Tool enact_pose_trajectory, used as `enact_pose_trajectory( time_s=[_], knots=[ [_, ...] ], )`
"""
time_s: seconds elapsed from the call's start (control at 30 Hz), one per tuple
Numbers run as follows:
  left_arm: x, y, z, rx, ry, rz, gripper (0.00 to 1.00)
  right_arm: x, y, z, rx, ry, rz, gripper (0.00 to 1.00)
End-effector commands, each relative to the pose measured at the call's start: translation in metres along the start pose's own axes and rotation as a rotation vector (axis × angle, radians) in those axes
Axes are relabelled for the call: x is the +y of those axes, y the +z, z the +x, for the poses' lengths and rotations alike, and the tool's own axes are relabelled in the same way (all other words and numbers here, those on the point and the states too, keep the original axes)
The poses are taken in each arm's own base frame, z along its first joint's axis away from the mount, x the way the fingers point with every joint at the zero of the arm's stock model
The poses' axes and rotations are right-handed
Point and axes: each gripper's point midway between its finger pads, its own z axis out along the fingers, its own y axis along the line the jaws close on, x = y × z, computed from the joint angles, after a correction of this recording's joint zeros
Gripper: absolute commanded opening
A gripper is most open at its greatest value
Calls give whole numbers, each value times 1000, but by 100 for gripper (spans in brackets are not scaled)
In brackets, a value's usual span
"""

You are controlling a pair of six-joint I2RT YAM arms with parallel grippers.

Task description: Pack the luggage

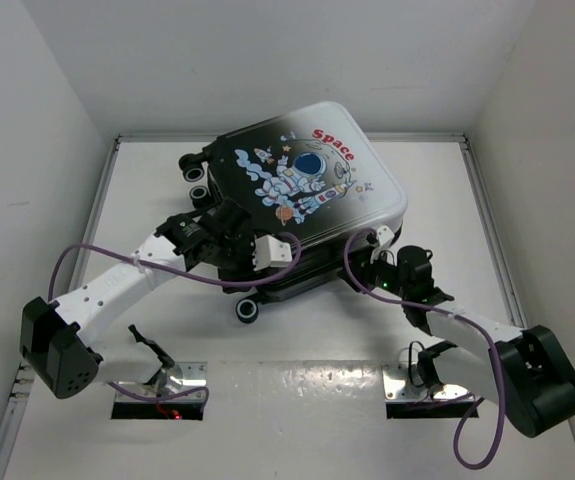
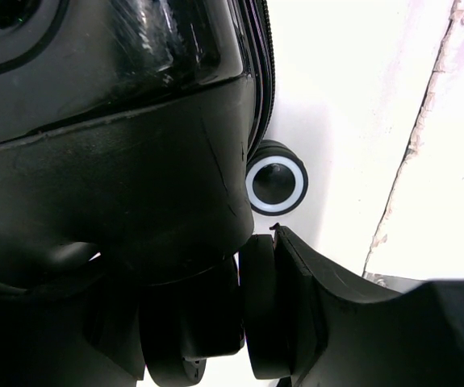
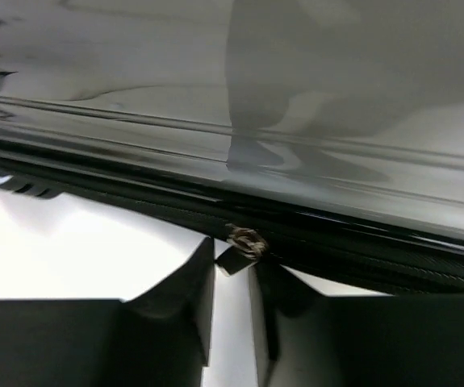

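Note:
The luggage [image 1: 307,190] lies flat and closed on the white table, astronaut print up. My left gripper [image 1: 222,238] is at its near left corner. In the left wrist view the left gripper [image 2: 252,310] grips a black caster wheel [image 2: 260,322], and one finger [image 2: 320,306] presses the wheel's side while the other is hidden in the dark. My right gripper [image 1: 372,255] is at the near right edge. In the right wrist view the right gripper [image 3: 233,262] shows a narrow gap. The zipper pull [image 3: 244,242] lies across the tips; a pinch cannot be made out.
Another caster with a white ring [image 2: 276,184] rests on the table just past the left gripper. More wheels [image 1: 199,170] stick out at the luggage's far left. White walls enclose the table on three sides. Purple cables [image 1: 87,250] loop off both arms.

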Motion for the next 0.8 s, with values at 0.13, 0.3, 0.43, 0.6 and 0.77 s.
enact_pose_trajectory(
  time_s=[0.13, 0.3, 0.43, 0.6, 0.77],
  knots=[
    [6, 1, 8, 34, 39, 7, 0, -32, 5, -39, -123, 32, 175, 5],
    [11, -2, 14, 43, 30, -11, 0, -34, 0, -41, -142, 29, 185, 0],
    [18, -4, 32, 95, 17, -40, 0, -40, -4, -42, -153, 9, 220, 0],
    [28, -15, 68, 139, 4, -87, 0, -56, -17, -47, -168, -18, 329, 0],
    [36, -26, 104, 209, 26, -127, 0, -72, -27, -46, -167, -46, 418, 0]
  ],
)
